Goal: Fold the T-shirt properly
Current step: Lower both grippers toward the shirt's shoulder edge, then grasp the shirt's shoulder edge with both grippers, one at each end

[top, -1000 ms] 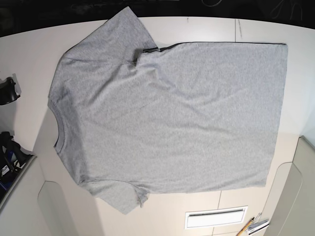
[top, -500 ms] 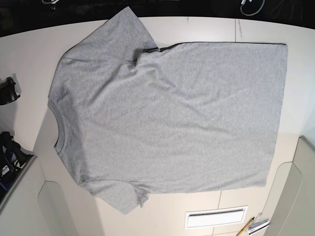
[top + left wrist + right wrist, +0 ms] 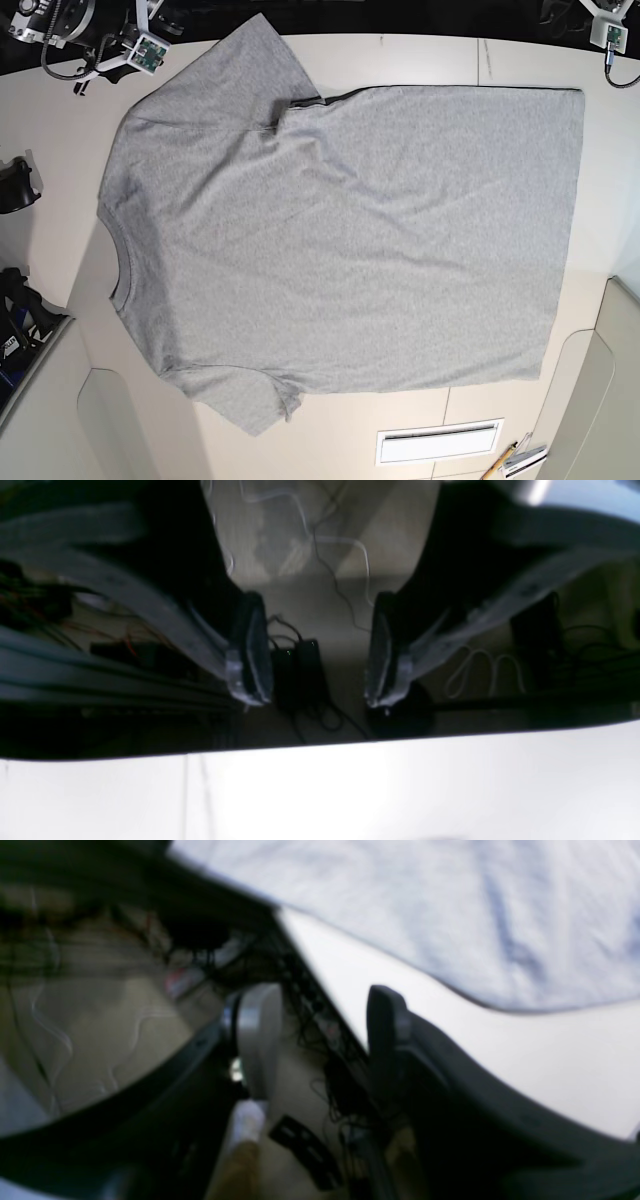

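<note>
Heather-grey cotton, the T-shirt lies spread flat on the white tabletop, covering most of it. Its long axis runs across the base view: the ribbed collar points toward the tabletop's left edge and the straight hem lies near the right edge. One short sleeve reaches toward the far edge, the other toward the near edge. The side facing up is plain, with soft creases spreading from the far sleeve's seam, where a small fold shows a dark strip. The far side edge runs close along the tabletop's far edge.

Both arms sit at the far edge, apart from the cloth. The right gripper, by the far left corner, has its fingers spread with nothing between them; its wrist view shows the shirt's edge on the tabletop just beyond. The left gripper, by the far right corner, also has its fingers parted and empty, hanging past the tabletop's edge over cables on the floor.
</note>
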You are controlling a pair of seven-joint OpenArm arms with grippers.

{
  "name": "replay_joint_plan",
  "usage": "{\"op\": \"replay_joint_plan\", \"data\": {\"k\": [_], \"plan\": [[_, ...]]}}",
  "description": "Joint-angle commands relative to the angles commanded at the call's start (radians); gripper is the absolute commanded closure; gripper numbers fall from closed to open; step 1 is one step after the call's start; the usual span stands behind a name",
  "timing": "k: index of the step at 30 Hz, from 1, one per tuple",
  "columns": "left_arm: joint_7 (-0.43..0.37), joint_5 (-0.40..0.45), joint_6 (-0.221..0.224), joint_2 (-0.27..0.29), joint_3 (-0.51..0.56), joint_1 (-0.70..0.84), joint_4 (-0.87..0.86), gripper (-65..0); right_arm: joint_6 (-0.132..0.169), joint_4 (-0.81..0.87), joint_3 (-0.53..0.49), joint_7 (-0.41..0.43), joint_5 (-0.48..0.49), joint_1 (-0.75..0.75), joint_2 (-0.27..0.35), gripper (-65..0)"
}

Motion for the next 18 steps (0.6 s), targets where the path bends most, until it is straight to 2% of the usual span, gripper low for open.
{"op": "replay_joint_plan", "data": {"k": [1,4,9,11,14,16,18], "plan": [[0.0,-0.005,0.0,0.0,-0.013,-0.003,0.0,-35.5,0.003,0.0,0.048,-0.016,0.032,0.0,-0.03,-28.1],[0.004,-0.025,0.0,0.0,-0.027,-0.016,0.0,-35.8,0.056,-0.01,0.195,-0.062,0.147,0.0,-0.126,-29.1],[0.007,-0.03,0.008,0.0,-0.027,-0.039,0.0,-39.6,0.176,-0.107,0.445,-0.108,0.355,-0.002,-0.293,-31.3],[0.023,-0.029,0.008,0.0,-0.027,-0.055,0.0,-39.6,0.214,-0.183,0.517,-0.146,0.44,0.0,-0.345,-31.5],[0.04,-0.043,0.008,-0.001,-0.027,-0.092,0.0,-39.7,0.272,-0.301,0.565,-0.172,0.53,0.0,-0.384,-31.5],[0.042,-0.043,0.008,0.0,-0.027,-0.115,0.0,-39.9,0.285,-0.362,0.565,-0.171,0.552,0.006,-0.398,-31.5],[0.042,-0.044,0.024,-0.001,-0.027,-0.13,0.0,-43.0,0.293,-0.391,0.565,-0.171,0.556,0.015,-0.417,-31.5]]}}
